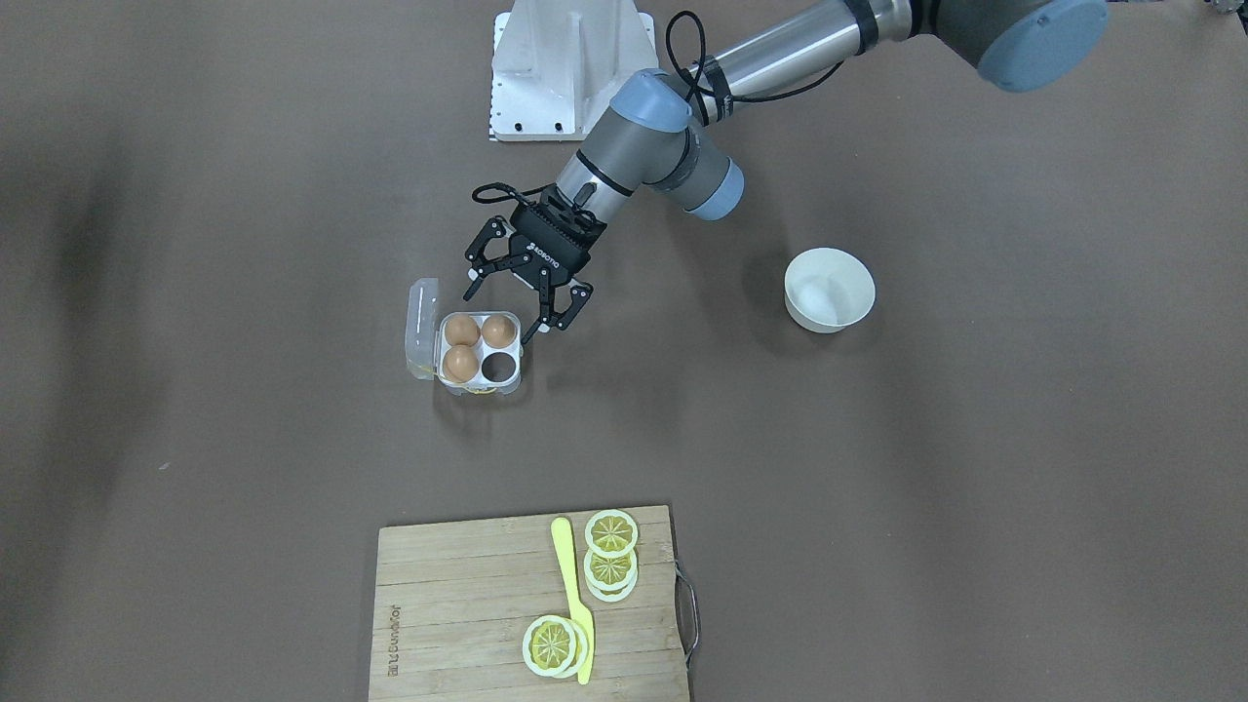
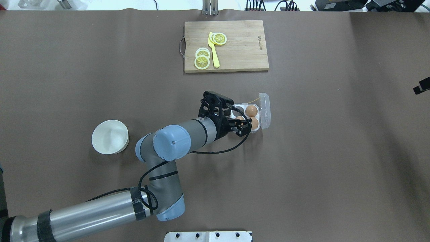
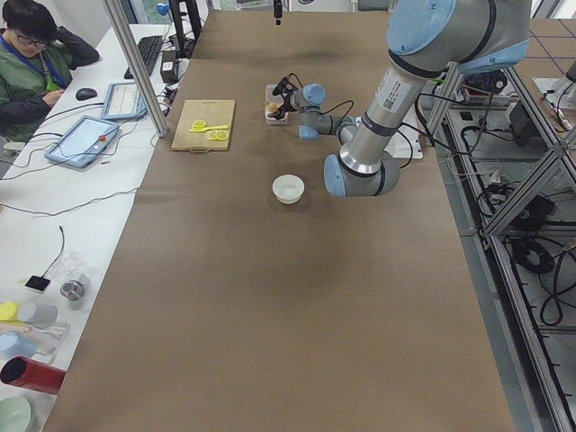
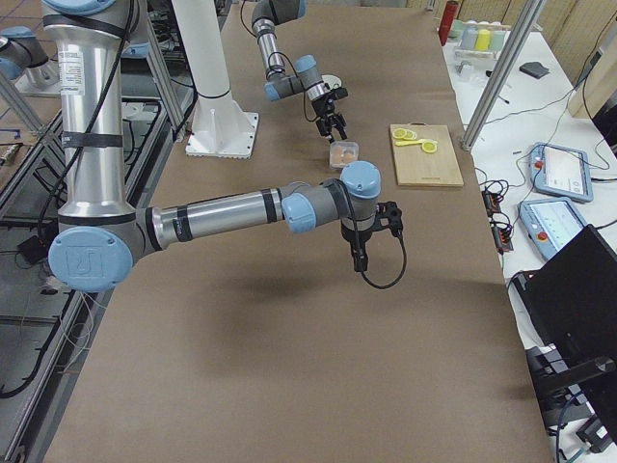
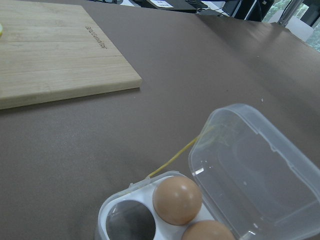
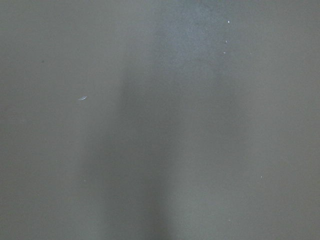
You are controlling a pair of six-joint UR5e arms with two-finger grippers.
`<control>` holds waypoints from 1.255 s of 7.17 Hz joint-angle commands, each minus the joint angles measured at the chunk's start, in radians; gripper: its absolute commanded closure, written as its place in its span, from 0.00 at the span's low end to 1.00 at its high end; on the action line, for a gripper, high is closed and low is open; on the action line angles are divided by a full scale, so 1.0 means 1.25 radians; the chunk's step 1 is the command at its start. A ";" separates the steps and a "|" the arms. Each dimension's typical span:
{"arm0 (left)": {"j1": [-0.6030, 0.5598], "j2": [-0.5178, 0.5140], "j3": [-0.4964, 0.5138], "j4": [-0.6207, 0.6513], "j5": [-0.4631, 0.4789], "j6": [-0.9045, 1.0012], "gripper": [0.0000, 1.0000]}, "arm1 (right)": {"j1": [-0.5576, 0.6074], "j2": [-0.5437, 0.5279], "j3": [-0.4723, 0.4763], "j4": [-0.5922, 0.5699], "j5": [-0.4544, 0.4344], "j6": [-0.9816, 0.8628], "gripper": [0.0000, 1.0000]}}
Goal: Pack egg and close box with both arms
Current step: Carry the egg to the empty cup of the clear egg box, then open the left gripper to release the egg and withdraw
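A brown desk point(image 1: 195, 439) carried the whole scene. The robot's left arm point(image 1: 643, 136) reached across it from the base end, while the right arm point(image 4: 222, 212) lay stretched low over a bare stretch of the desk, well apart from the work. The right pincer point(image 4: 357, 249) pointed down at the brown surface, and whether its fingers were apart or together could not be told.

Seen from across the desk, a wooden cutting board point(image 1: 458, 604) sat at 6 o'clock from the box, bearing lemon slices point(image 1: 611, 533) and a yellow knife point(image 1: 577, 614). A round white bowl point(image 1: 829, 289) stood at 3 o'clock from the box, well apart from it.

The box point(image 1: 480, 347) rested on the desk near the middle, its clear lid point(image 1: 422, 322) swung out to the 9 o'clock side. Three tan eggs point(image 1: 461, 330) filled the cells at 10, 2 and 8 o'clock, and the cell at 4 o'clock held nothing. The three looked alike.

The left pincer point(image 1: 509, 307) hung just at the box's 12 o'clock edge, its black fingers spread wide apart and gripping nothing. The left wrist camera looked down on the vacant cell, two of the eggs and the raised lid.
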 commanded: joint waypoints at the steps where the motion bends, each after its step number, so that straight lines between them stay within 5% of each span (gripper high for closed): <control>1: -0.007 0.006 -0.014 -0.012 -0.004 -0.006 0.19 | 0.000 0.000 0.000 0.001 0.001 0.000 0.00; 3: -0.007 0.030 -0.016 -0.068 -0.004 -0.242 0.94 | 0.000 0.000 0.001 -0.001 0.010 0.001 0.00; 5: -0.014 0.040 -0.025 -0.104 -0.015 -0.372 1.00 | 0.000 0.015 0.009 0.001 0.043 0.001 0.00; 6: -0.046 0.042 -0.048 -0.085 -0.086 -0.417 1.00 | -0.005 0.026 0.011 0.001 0.062 0.007 0.00; 9: -0.251 0.152 -0.296 0.293 -0.485 -0.488 1.00 | -0.097 0.047 0.058 0.075 0.065 0.261 0.00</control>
